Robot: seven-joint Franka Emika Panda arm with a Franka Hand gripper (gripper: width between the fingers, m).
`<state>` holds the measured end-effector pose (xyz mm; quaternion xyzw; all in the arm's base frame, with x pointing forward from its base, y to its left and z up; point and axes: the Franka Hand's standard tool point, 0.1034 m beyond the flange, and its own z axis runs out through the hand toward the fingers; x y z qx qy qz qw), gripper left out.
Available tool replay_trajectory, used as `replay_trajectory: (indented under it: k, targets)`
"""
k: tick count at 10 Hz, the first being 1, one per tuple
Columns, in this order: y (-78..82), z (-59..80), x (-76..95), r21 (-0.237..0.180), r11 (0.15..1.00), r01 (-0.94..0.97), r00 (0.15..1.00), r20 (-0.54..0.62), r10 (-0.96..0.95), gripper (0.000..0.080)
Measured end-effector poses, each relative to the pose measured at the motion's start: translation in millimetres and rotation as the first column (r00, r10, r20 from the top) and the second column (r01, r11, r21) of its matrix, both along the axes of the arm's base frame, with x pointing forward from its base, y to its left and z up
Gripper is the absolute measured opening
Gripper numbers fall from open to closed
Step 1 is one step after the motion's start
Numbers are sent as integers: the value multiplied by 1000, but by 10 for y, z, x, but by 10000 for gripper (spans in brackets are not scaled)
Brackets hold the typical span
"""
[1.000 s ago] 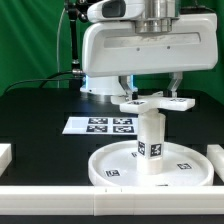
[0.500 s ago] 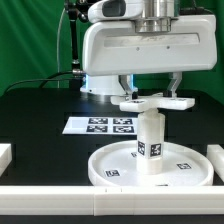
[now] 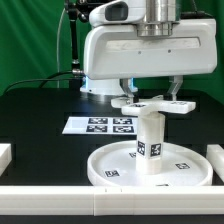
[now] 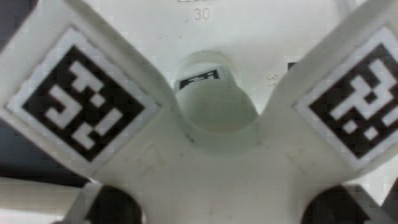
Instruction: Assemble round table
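Near side, on round disc [image 3: 105,166], leg [image 3: 150,135] stands upright; cross base [image 3: 150,103], clamped between gripper [image 3: 150,92] jaws, sits atop, fastening apparently outstanding.

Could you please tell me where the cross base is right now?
In the exterior view, the cross base is right of centre, gripped by the end effector, directly over the upright leg standing on the disc.

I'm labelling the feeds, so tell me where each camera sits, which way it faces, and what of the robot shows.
Exterior view: off the arm, a little above the table, facing the arm across the round disc, leg and cross base; white arm and jaws show.
Wrist view: on the wrist, looking down onto the cross base; dark jaw tips show.
Shared: the cross base.
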<state>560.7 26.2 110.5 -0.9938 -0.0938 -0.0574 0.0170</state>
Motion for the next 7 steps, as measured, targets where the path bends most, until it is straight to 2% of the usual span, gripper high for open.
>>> replay_trajectory:
  k: [7]
  targets:
    - [-21, 6, 6, -3, 999, -51, 999, 0, 51, 442]
